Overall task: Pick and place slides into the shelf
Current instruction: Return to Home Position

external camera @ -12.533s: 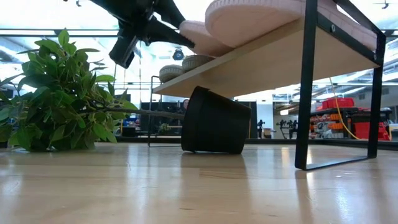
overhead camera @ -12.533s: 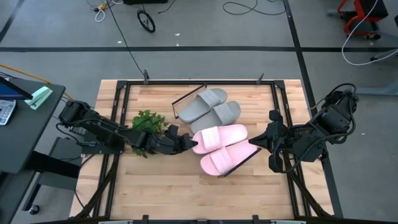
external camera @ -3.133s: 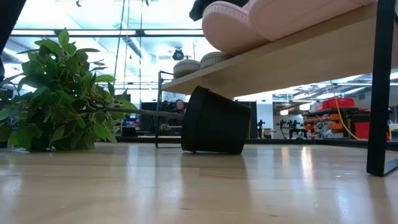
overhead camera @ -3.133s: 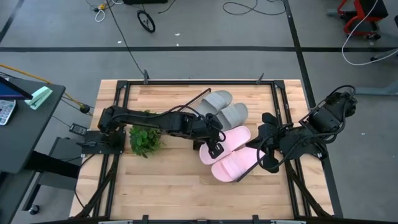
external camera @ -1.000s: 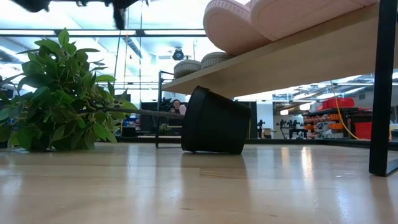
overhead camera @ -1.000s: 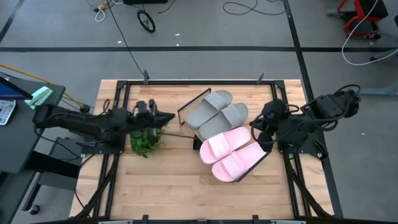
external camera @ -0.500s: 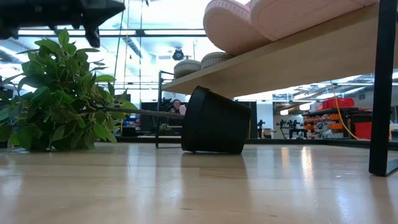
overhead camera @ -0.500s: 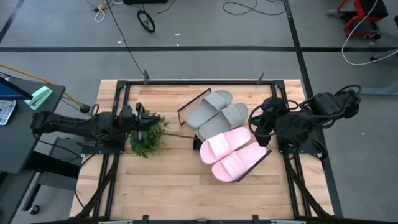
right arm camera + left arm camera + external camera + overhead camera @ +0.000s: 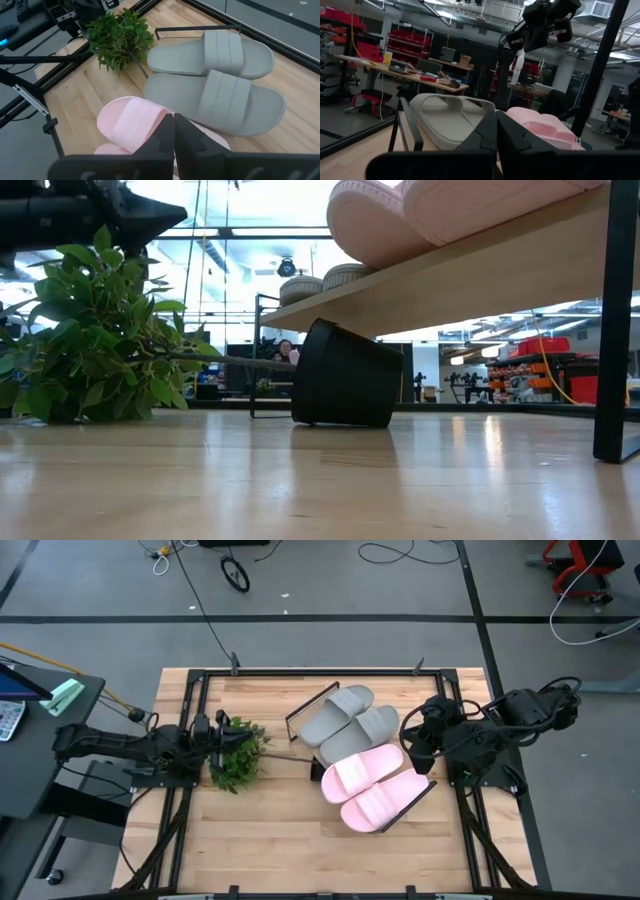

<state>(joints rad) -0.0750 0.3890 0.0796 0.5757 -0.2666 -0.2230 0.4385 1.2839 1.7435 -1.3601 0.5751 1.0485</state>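
All four are up there as far as I can tell: the grey slides (image 9: pixel 345 715) side by side at the far end of the shelf (image 9: pixel 450 275), the pink slides (image 9: pixel 370 785) next to them at the near end. So the only real risk now is wrecking it on the way out. The left tool (image 9: pixel 222 730) hangs right at the leaves of the plant (image 9: pixel 235 755), which lies tipped over with its black pot (image 9: pixel 345 375) under the shelf. If it snags a branch, my guess is the pot drags and bumps the frame. From table level one pink slide pokes past the edge of the board, so a knock could slide it off. The right tool (image 9: pixel 415 738) sits close to the shelf's right end, and a sloppy swing there could clip the dark frame. Pose-wise, the left arm lies stretched low along the left side of the surface, pointing toward the shelf. The right arm is folded up at the right edge, angled down at the slides. Both wrist views show the fingers pressed together with nothing between them, left tool (image 9: pixel 496 117) and right tool (image 9: pixel 173 120) alike.
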